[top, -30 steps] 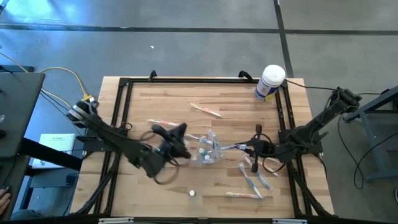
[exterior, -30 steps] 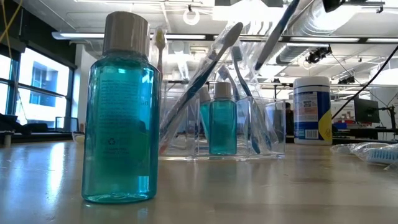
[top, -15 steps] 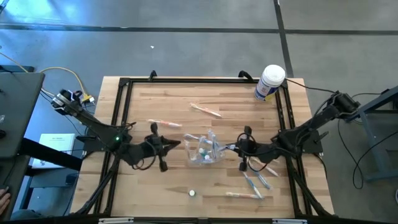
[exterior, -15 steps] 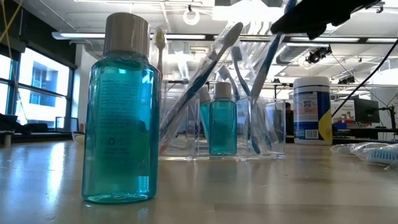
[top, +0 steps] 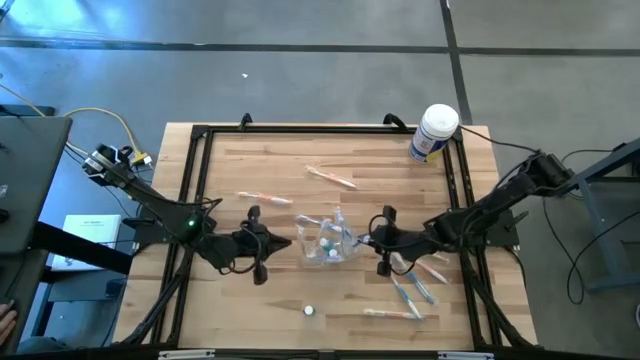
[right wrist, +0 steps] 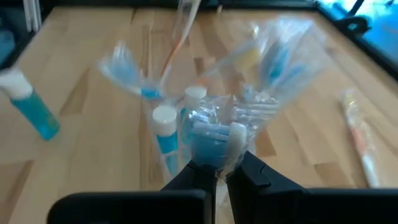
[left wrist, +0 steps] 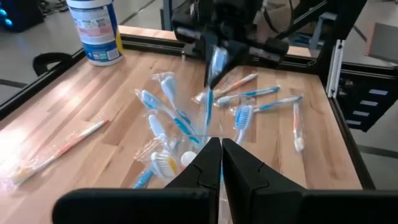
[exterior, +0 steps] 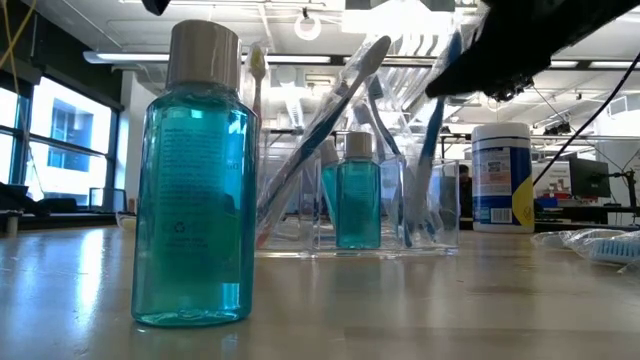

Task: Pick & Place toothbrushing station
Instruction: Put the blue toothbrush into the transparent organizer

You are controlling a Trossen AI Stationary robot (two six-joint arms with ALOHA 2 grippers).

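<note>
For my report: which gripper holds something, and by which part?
The right gripper holds a wrapped blue toothbrush by its head end. The left gripper is shut, empty.

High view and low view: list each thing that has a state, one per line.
Clear holder: upright, holding toothbrushes and two small bottles.
Big teal bottle: upright, capped.
White tub: upright, lid on, at the table corner.
Left gripper: shut, empty, beside the holder.
Right gripper: shut on a wrapped toothbrush over the holder.

Left tool [top: 282,241] closed, empty — right tool [top: 362,238] clamped.
</note>
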